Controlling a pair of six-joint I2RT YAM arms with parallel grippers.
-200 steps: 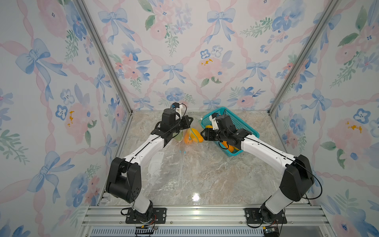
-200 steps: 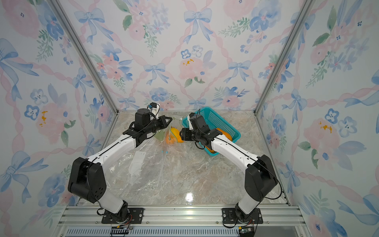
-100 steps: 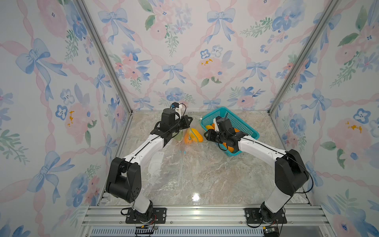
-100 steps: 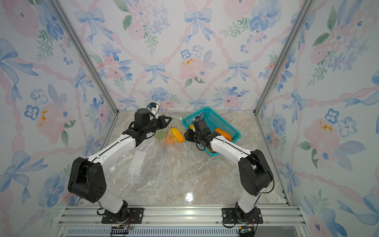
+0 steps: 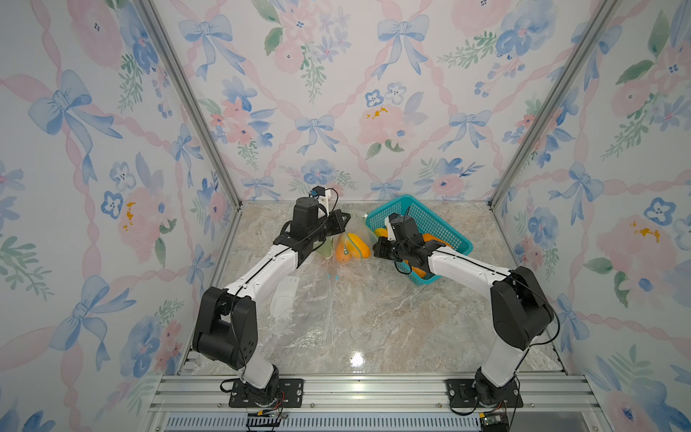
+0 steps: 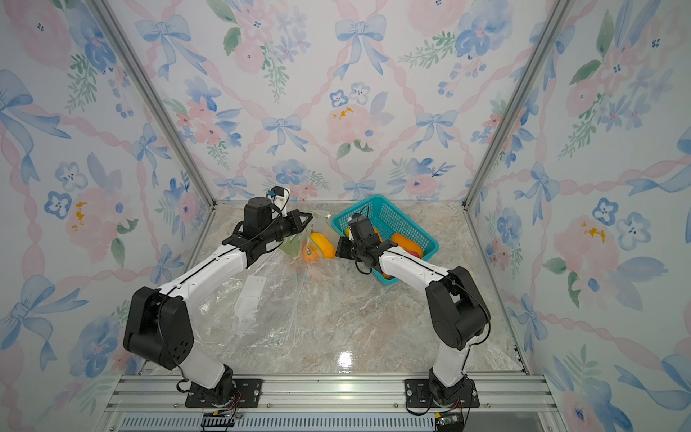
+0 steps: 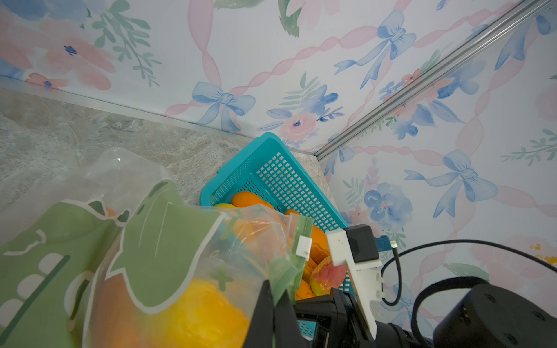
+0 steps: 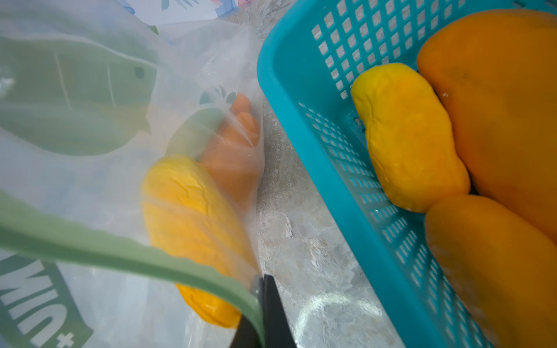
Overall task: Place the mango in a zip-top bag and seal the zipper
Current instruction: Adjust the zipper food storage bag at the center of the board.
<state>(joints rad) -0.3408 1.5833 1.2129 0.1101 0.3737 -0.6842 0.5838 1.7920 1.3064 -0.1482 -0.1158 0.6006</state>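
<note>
The mango is tucked inside the floppy, slick zip-top bag beside the basket. The stiffer zipper strip is probably best gripped, and it's pinched tight by left gripper and right gripper both.

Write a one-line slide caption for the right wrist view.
Right gripper shut on the green zipper strip of the zip-top bag, yellow mango inside; more fruit in the teal basket.

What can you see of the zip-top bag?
The zip-top bag is clear, soft plastic with green prints, a green zipper strip and a white slider. The left hand and right hand each pinch the strip, holding its top up. A yellow mango lies inside. The teal basket stands beside it.
</note>
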